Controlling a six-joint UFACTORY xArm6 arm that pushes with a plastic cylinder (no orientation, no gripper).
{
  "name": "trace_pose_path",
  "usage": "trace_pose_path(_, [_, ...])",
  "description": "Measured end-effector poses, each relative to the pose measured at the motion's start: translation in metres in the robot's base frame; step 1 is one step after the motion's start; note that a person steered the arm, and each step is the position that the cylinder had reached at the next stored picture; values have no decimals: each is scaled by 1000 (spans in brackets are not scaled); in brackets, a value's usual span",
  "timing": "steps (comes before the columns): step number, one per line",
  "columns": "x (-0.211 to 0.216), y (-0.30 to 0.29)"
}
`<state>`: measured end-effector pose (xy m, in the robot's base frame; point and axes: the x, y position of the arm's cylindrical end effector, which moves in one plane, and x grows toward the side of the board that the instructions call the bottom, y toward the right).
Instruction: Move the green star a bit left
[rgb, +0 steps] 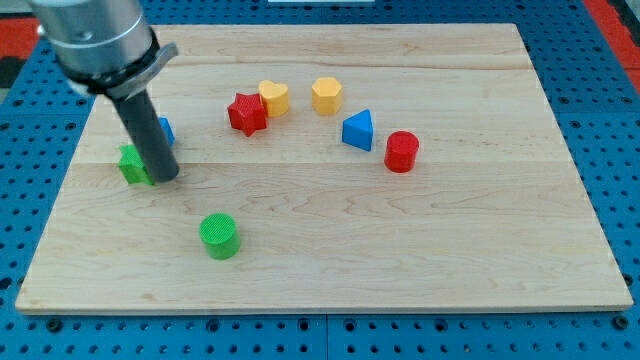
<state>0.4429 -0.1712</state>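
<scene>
At the view's left of the table (330, 260), the green star (131, 164) is seen partly hidden behind the rod, whose tip (168, 178) is pressed against its right side, so the leftward push is judged under way with little left. No pincer is fitted. Only bright green ridged edges are shown.

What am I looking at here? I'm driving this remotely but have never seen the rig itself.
One camera looks down on a wooden board. The dark rod is the arm's pusher; it holds nothing. My tip rests against the right side of the green star, near the view's left edge. A blue block peeks out behind the rod. Also there: a green cylinder, a red star, two yellow blocks, a blue triangle and a red cylinder.
</scene>
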Motion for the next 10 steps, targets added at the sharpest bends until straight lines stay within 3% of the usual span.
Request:
trace_pose_path(1, [-34,6])
trace_pose_path(3, [-45,-58])
trace_pose_path(5, [-38,67])
trace_pose_path(6, [8,55])
trace_pose_path(7, [18,7])
trace_pose_path(9, [-5,-68])
trace_pose_path(10, [-5,-78])
